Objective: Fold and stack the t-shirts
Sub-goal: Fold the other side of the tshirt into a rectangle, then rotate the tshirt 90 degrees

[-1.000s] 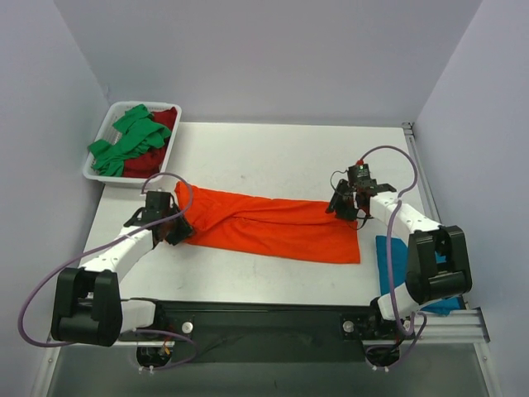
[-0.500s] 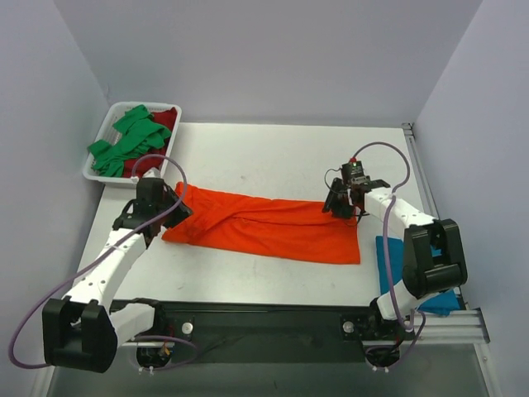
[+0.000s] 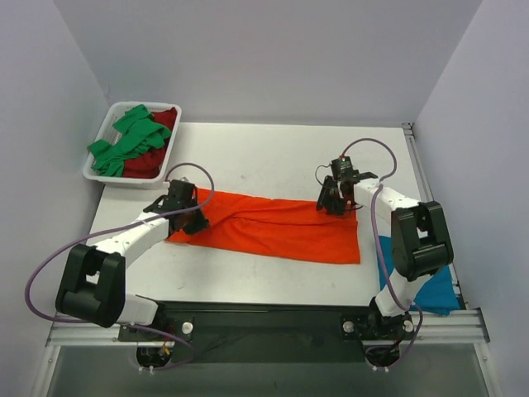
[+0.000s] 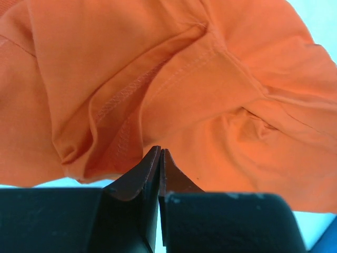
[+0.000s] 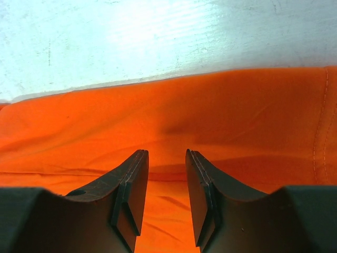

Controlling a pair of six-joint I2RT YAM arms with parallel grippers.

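Observation:
The orange t-shirt [image 3: 273, 227] lies as a long folded strip across the table. My left gripper [image 3: 196, 219] is at its left end. In the left wrist view its jaws [image 4: 159, 150] are shut, the tips empty just above the orange t-shirt [image 4: 210, 79] near a sleeve seam. My right gripper [image 3: 331, 201] hovers low over the shirt's right end by the far edge. It is open [image 5: 166, 153], with only orange cloth [image 5: 237, 116] below it. A green t-shirt [image 3: 128, 141] and a dark red t-shirt [image 3: 153, 163] lie crumpled in the tray. A teal t-shirt [image 3: 387, 252] lies at the right.
The white tray [image 3: 93, 175] stands at the back left corner of the table. The teal cloth hangs over the table's right front edge beside the right arm's base [image 3: 413, 248]. Bare table top [image 3: 264, 157] stretches behind the orange shirt.
My left gripper has swung right onto the orange shirt's left end and closed its jaws. My right gripper has shifted a little to the left along the shirt's far edge, still open.

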